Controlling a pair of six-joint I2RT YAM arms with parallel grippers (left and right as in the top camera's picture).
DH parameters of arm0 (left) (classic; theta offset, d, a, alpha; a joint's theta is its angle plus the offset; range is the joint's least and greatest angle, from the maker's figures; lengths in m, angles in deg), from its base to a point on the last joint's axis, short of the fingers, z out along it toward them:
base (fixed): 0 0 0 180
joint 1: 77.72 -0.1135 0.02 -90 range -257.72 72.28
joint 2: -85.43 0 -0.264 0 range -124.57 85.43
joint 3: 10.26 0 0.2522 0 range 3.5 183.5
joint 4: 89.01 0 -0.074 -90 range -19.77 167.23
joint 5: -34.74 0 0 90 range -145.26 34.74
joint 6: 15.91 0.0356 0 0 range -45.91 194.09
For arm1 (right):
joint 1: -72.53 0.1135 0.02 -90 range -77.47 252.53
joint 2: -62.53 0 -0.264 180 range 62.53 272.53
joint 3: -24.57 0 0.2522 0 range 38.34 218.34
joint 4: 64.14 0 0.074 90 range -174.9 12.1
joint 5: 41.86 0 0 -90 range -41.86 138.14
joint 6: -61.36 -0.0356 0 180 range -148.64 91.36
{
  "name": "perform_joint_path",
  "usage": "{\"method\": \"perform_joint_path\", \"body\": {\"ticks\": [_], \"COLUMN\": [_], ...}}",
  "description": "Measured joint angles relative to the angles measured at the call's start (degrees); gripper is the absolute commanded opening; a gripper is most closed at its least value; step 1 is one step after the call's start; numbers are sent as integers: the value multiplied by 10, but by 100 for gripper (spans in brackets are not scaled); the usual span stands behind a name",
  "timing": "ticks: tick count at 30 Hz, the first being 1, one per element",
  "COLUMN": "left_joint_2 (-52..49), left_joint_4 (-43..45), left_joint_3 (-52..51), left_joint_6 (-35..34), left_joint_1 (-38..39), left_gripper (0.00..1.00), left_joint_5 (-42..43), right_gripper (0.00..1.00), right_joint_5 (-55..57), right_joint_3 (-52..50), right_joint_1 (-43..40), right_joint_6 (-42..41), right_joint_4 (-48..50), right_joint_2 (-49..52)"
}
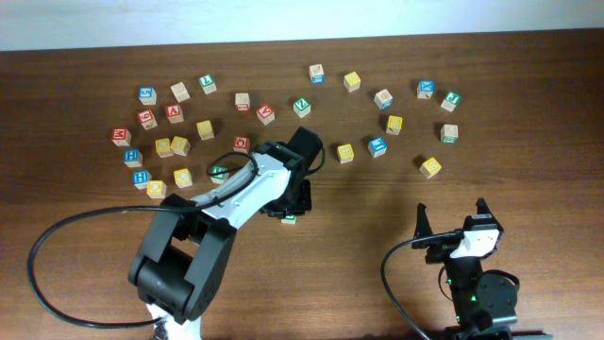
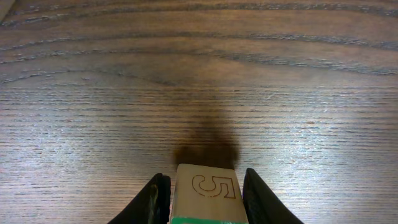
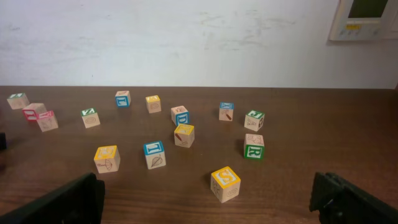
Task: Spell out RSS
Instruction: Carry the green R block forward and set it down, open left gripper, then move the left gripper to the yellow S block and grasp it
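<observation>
My left gripper (image 1: 288, 201) (image 2: 203, 194) is shut on a wooden cube with a green border (image 1: 288, 218) (image 2: 207, 190), low over the table's middle. The cube's side shows an engraved 5 and its letter is hidden. A yellow S cube (image 3: 225, 181) (image 1: 430, 166) stands ahead of my right gripper (image 3: 205, 208) (image 1: 451, 227), which is open and empty near the front edge. A cube with a green R on its side (image 3: 254, 148) (image 1: 449, 133) stands further back. I cannot make out a second S.
Many letter cubes lie scattered across the far half of the table. Yellow ones (image 1: 345, 152) (image 1: 394, 124) and a blue one (image 1: 377, 145) are right of centre. A dense cluster (image 1: 172, 146) is at the far left. The left arm's cable (image 1: 57, 236) loops over the front left.
</observation>
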Motion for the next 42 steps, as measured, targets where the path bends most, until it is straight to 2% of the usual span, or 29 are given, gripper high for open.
{"method": "perform_joint_path", "body": {"ticks": [2,5,8,17,23,25,32,33,34,36,40,41,42], "left_joint_2": [0,0,0,0,0,0,0,0,0,0,-2,-3,-6], "left_joint_4": [0,-2,-7,-7,-7,-7,-7,-5,-4,-5,-50,-71,-110], "left_joint_3": [0,1,2,2,2,2,2,2,2,13,108,130,178], "left_joint_6": [0,2,2,-14,-17,-18,-20,-20,-19,-9,11,11,13], "left_joint_1": [0,0,0,-27,-27,-27,-27,-27,-27,-27,-30,-35,-56], "left_gripper": [24,21,24,20,24,32,32,34,47,50,53,82,91], "left_joint_5": [0,0,0,18,45,49,50,50,48,47,21,13,-1], "right_gripper": [98,98,98,98,98,98,98,98,98,98,98,98,98], "right_joint_5": [0,0,0,0,0,0,0,0,0,0,0,0,0], "right_joint_3": [0,0,0,0,0,0,0,0,0,0,0,0,0], "right_joint_1": [0,0,0,0,0,0,0,0,0,0,0,0,0], "right_joint_6": [0,0,0,0,0,0,0,0,0,0,0,0,0], "right_joint_4": [0,0,0,0,0,0,0,0,0,0,0,0,0], "right_joint_2": [0,0,0,0,0,0,0,0,0,0,0,0,0]}}
